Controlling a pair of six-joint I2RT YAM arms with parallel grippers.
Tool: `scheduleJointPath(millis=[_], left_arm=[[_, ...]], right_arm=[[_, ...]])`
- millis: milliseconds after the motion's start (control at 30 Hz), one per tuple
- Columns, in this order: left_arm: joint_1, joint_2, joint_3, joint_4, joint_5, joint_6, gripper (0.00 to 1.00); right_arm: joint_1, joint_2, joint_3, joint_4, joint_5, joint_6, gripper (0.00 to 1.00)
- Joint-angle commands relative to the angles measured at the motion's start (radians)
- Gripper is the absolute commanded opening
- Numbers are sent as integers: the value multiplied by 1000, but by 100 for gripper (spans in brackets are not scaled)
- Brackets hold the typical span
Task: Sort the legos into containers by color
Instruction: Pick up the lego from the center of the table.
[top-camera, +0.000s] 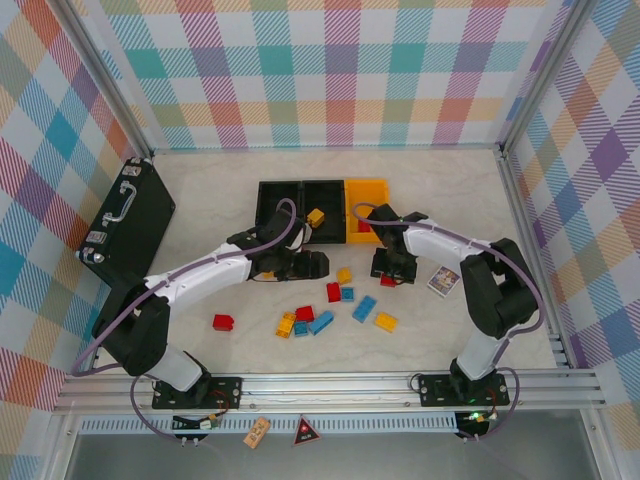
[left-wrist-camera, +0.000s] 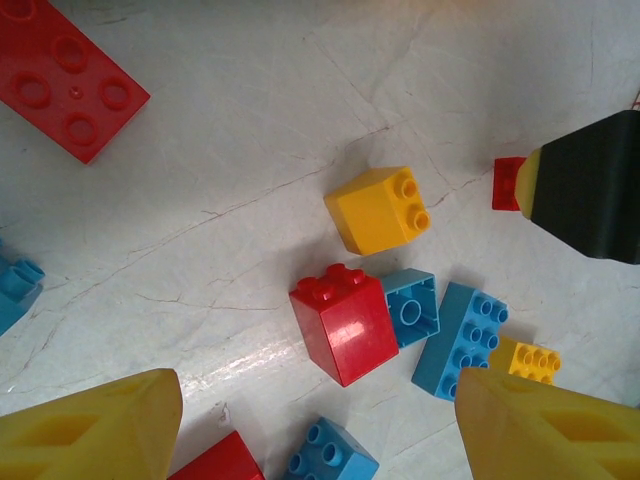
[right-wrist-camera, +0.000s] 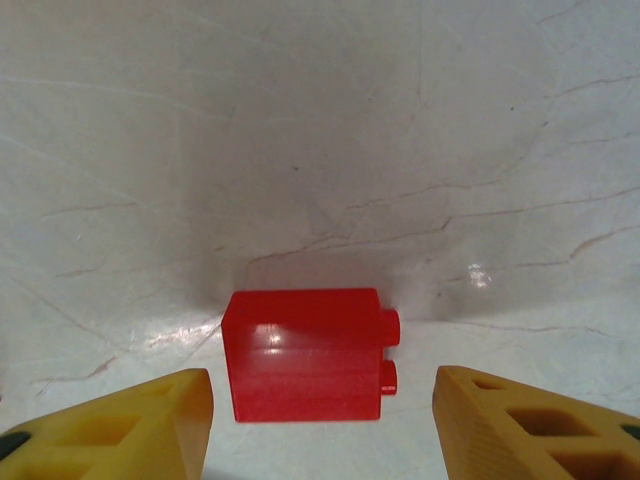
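Observation:
Three containers stand in a row at the back: two black bins (top-camera: 282, 203) (top-camera: 325, 198) and a yellow-orange bin (top-camera: 367, 203). Loose legos lie mid-table. My left gripper (top-camera: 316, 265) (left-wrist-camera: 318, 392) hovers open above a cluster: a red cube (left-wrist-camera: 345, 322), a blue cube (left-wrist-camera: 411, 309), a long blue brick (left-wrist-camera: 462, 338), a yellow cube (left-wrist-camera: 379, 210) and a flat red plate (left-wrist-camera: 68, 80). My right gripper (top-camera: 392, 272) (right-wrist-camera: 322, 388) is open, its fingers either side of a red brick (right-wrist-camera: 305, 355) lying on its side, with gaps on both sides.
A black briefcase (top-camera: 125, 220) lies at the left edge. A printed card (top-camera: 443, 281) sits right of the right gripper. A lone red brick (top-camera: 222, 322) rests front left. A yellow brick (top-camera: 316, 217) sits at the middle bin's front.

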Motion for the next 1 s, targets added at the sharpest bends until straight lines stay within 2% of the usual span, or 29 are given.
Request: scheduleJointPath(millis=[0,333,400,533,633,800,967], left_arm=[[-16,-2,-3,18,-8,-19,72],[-20,12,-1,19,-17,-27,71],[-21,12,-2,22,-18,-31,71],[-22,7,-7,25,-25,-37,71],[-22,2,-11,32,-30,-47,71],[-22,-15,-28,61,-52,-81,71],[-22,-32,-31,74,-73,-105,71]], right_arm=[[-7,18,-14,28,-2,15,59],[-10,61,-16,67,-30,6,53],[-10,60,-18,70,-32,3,49],[-10,43,-15,64,-37,-4,36],[-10,3,4,42,-36,-15,31],[-10,-47,83,2,-36,-47,31],[-10,-14,211,-19,-30,-84,31]])
